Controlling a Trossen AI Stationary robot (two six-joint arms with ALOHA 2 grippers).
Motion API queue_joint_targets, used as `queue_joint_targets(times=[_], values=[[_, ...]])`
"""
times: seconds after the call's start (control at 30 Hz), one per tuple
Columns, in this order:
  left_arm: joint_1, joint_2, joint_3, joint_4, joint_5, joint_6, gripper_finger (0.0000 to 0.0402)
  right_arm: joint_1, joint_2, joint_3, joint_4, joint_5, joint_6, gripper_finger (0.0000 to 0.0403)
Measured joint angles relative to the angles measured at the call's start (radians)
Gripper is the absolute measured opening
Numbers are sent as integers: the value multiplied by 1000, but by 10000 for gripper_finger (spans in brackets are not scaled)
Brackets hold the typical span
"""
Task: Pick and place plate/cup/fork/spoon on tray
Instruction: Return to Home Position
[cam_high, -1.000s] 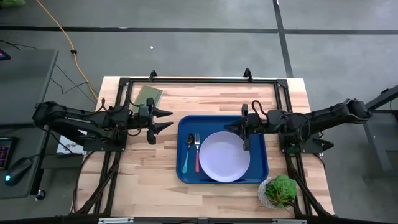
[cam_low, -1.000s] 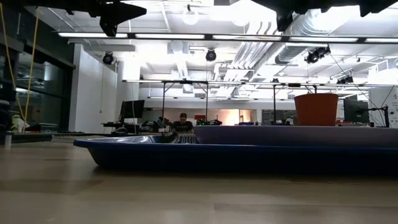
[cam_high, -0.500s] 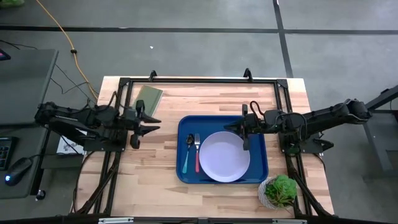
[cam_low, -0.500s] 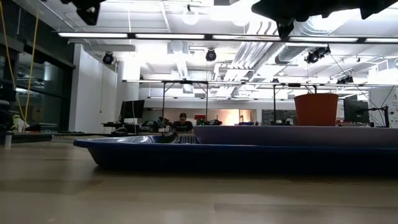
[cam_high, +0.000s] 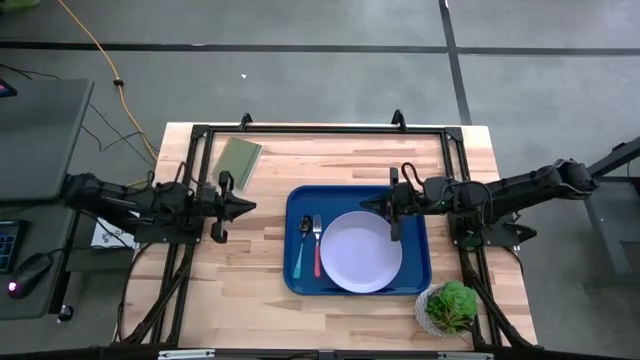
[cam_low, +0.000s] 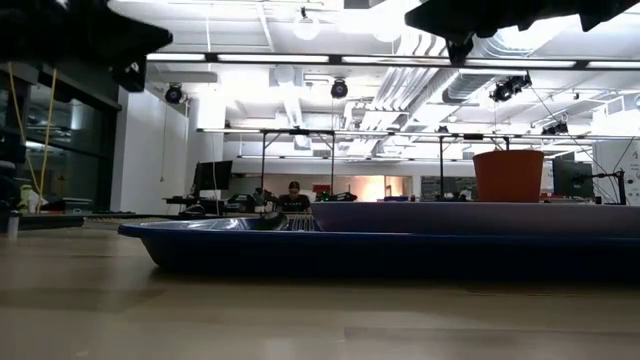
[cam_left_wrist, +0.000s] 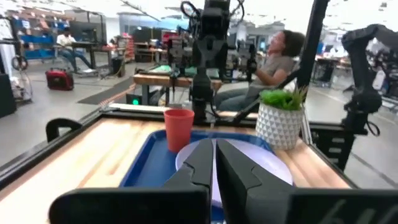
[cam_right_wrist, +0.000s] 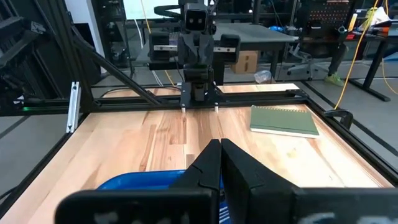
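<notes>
The blue tray (cam_high: 300, 205) lies mid-table and carries the pale plate (cam_high: 360, 255). Left of the plate lie the teal-handled spoon (cam_high: 297, 262) and the pink-handled fork (cam_high: 318, 260). The red cup (cam_left_wrist: 179, 129) stands upright on the tray's far right part; in the high view my right arm hides it. My right gripper (cam_high: 368, 206) hovers shut above that corner of the tray, holding nothing. My left gripper (cam_high: 248, 207) is shut and empty, above the bare wood left of the tray.
An olive-green flat rectangle (cam_high: 240, 155) lies at the far left of the table. A potted plant (cam_high: 452, 306) stands at the near right corner. A black frame (cam_high: 320, 128) runs round the table. People sit in the room beyond.
My left gripper has drawn back toward the table's left edge, away from the tray, and its fingers have shut on nothing. My right gripper has stayed where it was above the tray.
</notes>
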Motion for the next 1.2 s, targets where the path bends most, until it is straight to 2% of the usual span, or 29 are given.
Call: queue_joint_targets(times=[0.2,0.3,0.5,0.67,0.83,0.9,1.07,1.2], values=[[37,0,-72,6,20,11,0,0,0,0,-34,0,29,0],[40,-1,-134,83,18,33,0,0,0,0,-54,0,55,0],[41,-18,-128,65,-3,91,0,0,0,0,-77,-1,89,0],[80,-102,-128,0,0,115,0,0,0,0,-93,-5,114,0],[146,-229,-128,-198,81,62,0,0,0,0,-102,-9,124,0],[166,-261,-128,-188,149,55,0,0,0,0,-102,-9,115,0],[197,-294,-128,-203,188,46,0,0,0,0,-116,-35,115,0],[199,-285,-128,-203,190,47,0,-4,-47,0,-214,-47,135,0]])
